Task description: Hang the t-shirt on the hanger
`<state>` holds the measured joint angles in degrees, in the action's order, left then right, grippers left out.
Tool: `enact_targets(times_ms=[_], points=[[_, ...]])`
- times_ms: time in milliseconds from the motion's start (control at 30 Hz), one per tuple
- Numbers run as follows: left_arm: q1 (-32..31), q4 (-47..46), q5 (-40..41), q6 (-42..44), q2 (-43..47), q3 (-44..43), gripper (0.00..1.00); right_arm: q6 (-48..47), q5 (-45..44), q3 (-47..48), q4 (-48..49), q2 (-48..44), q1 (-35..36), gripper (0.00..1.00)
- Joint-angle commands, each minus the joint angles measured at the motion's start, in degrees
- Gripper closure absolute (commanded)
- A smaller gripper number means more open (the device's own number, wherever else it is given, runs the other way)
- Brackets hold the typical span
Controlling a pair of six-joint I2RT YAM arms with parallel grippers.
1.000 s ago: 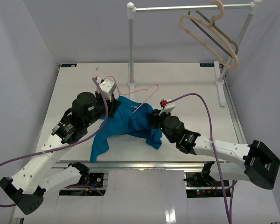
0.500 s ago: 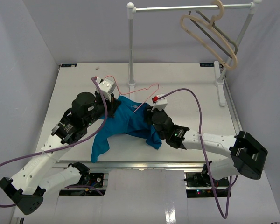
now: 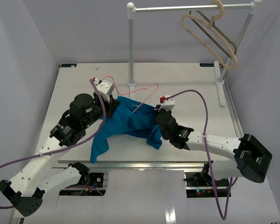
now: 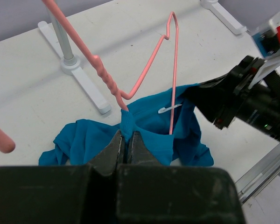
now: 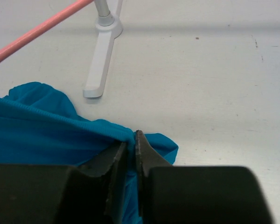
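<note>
The left gripper [image 4: 126, 140] is closed to a narrow slit on a raised fold of the t-shirt [image 3: 130, 123], right where the twisted neck of the hanger [image 4: 108, 78] meets the cloth. Whether the wire itself is caught in the pinch cannot be told. The right gripper [image 5: 130, 140] is likewise clamped on cloth, holding a ribbed edge of the garment on the side towards the right edge of the table [image 3: 196, 84].

The teal shirt lies bunched between the two grippers, near the middle of the near edge. One loose end trails towards the near-left corner. From the left wrist view, one thin pink limb of the hanger runs down into the opening beside the white neck label [image 4: 169, 108]. The rest of the frame is bare and held up above the table, reaching towards the far edge.

The step in hand looks like threading: one shoulder of the hanger is started into the neck and the other is not yet covered. The next move probably calls for holding the collar open and drawing the cloth over the bare shoulder without dragging the light wire along.

At the far edge stands the clothes rail [image 3: 130, 46], with beige hangers [image 3: 210, 32] at its right end.
</note>
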<state>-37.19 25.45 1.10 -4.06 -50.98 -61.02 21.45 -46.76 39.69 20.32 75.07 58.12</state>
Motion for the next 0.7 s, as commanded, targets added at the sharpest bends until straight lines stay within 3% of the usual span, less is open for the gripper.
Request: enact_targets(times_ms=[0,333,667], points=[[0.1,-1.3,-3.8,3.0,3.2,1.2,1.0,1.4,3.2,-3.1,0.9,-7.5,-6.9,0.91],[0.1,-0.1,-17.9,17.4,9.0,4.9,1.0,-1.9,23.7,-4.4,-5.8,-18.3,-19.6,0.92],[0.1,-0.4,-10.3,22.4,6.5,6.0,1.0,-2.6,35.0,0.9,-16.2,-21.7,-23.8,0.92]])
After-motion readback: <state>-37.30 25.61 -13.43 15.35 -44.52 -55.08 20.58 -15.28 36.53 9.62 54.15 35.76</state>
